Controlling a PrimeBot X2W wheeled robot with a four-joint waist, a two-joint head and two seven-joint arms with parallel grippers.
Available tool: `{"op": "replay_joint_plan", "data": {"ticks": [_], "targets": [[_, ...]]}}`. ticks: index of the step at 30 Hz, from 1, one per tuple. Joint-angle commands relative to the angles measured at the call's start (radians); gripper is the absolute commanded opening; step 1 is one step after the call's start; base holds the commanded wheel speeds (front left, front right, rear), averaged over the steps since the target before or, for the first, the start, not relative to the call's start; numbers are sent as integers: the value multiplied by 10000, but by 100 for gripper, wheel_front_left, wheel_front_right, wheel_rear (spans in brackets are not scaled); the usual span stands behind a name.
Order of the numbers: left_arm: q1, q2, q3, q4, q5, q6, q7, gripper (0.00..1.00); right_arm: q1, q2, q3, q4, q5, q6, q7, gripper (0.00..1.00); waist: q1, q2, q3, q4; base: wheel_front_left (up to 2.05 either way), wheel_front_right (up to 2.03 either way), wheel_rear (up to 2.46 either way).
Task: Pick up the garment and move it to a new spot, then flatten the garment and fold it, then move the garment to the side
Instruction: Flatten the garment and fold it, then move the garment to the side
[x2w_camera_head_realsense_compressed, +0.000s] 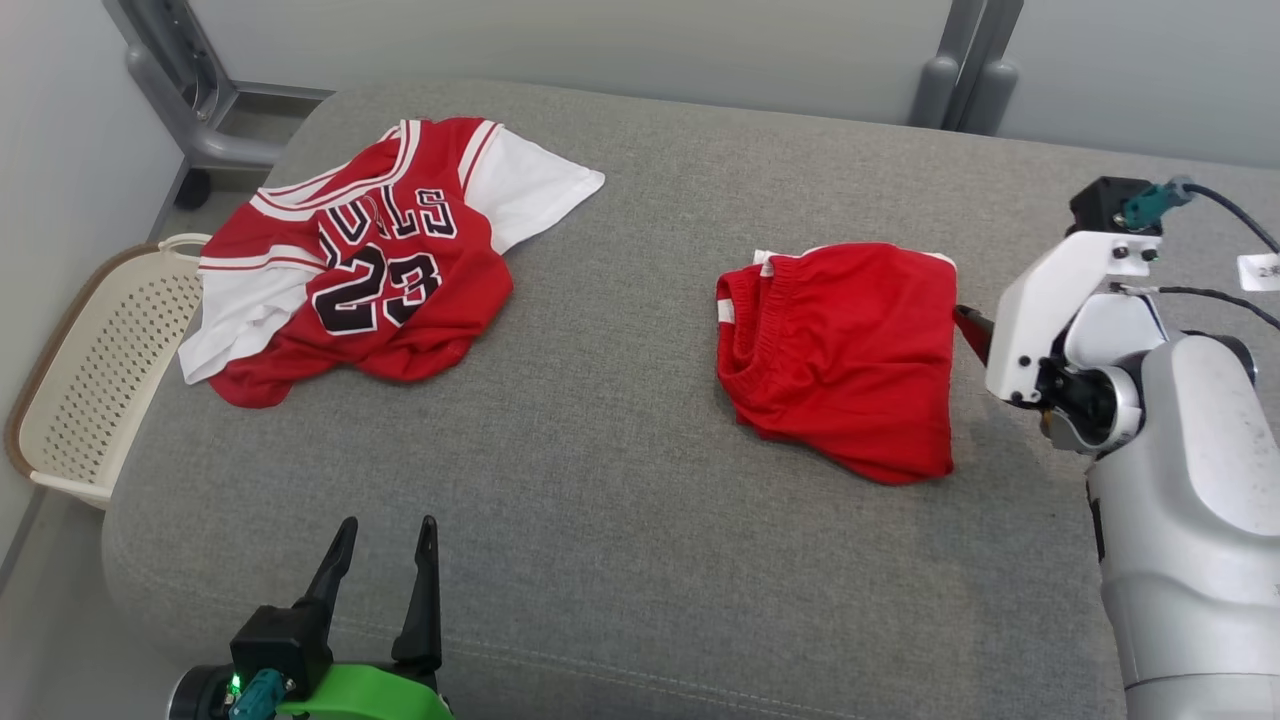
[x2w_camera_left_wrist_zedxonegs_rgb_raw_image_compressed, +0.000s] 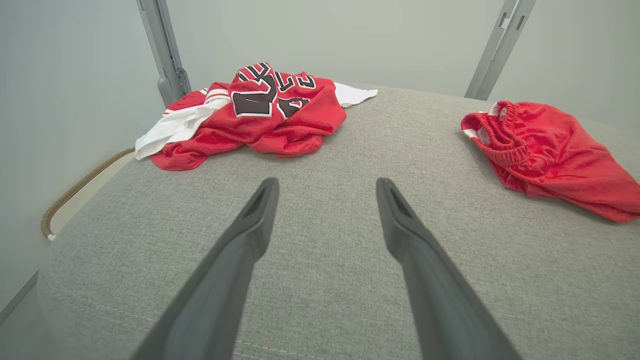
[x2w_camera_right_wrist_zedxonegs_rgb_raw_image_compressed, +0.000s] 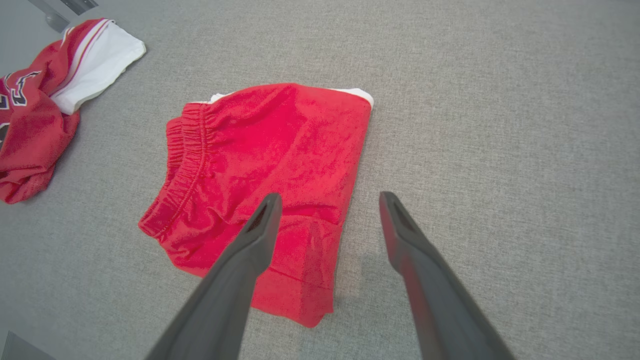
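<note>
- Red shorts (x2w_camera_head_realsense_compressed: 840, 355) lay folded into a compact block, right of centre on the grey woven cushion (x2w_camera_head_realsense_compressed: 620, 480). Folding judged done; the move aside perhaps left.
- Right pincer (x2w_camera_right_wrist_zedxonegs_rgb_raw_image_compressed: 327, 200) hung over the shorts' right edge, fingers apart, gripping nothing.
- Left pincer (x2w_camera_left_wrist_zedxonegs_rgb_raw_image_compressed: 325, 185) spread, idle.
- Shorts: soft plush knit, gathered waistband, white trim.

The shorts (x2w_camera_head_realsense_compressed: 840, 355) are plain red with a thin white trim. Left of the shorts, the jersey (x2w_camera_head_realsense_compressed: 370, 260) is red with white sleeves, striped edging and a black, white-outlined 23. The cushion (x2w_camera_head_realsense_compressed: 620, 520) is flecked grey; the perforated basket (x2w_camera_head_realsense_compressed: 100, 380) cream, brown-rimmed.
</note>
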Motion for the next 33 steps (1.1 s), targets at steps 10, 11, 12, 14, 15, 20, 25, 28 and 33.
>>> {"op": "replay_joint_plan", "data": {"ticks": [10,11,12,14,15,20,25,28,33], "targets": [[-302,-28,-99,10,-50,-31,-36,100,203,56,-1388,118,79,0,260,100,0,-1,596,178,0,0,0],[-338,-26,-102,30,-34,-33,-46,100,139,60,-1413,206,111,0,214,100,0,-1,649,208,0,0,0],[-338,-26,-102,30,-34,-33,-46,100,139,60,-1413,206,111,0,214,100,0,-1,649,208,0,0,0],[-417,-21,-107,49,-13,-22,-61,100,65,53,-1496,392,43,0,125,100,0,-1,751,268,0,0,0],[-451,-26,-108,55,-6,-22,-69,100,25,53,-1541,516,23,0,100,100,0,-1,801,302,0,0,0],[-555,-69,-168,114,-1,-48,-104,100,-254,50,-1651,1288,-35,0,-78,100,0,-1,1116,492,0,0,0],[-687,-115,-221,202,-5,-100,-149,100,-492,53,-1670,2010,54,0,-409,100,0,-1,1266,612,0,0,0],[-698,-115,-229,254,-21,-96,-175,100,-594,63,-1631,2446,59,0,-593,100,0,-1,1318,654,0,0,0],[-748,-138,-226,328,-60,-111,-201,100,-798,86,-1404,3122,129,0,-792,11,0,-1,1360,679,0,0,0]]}}
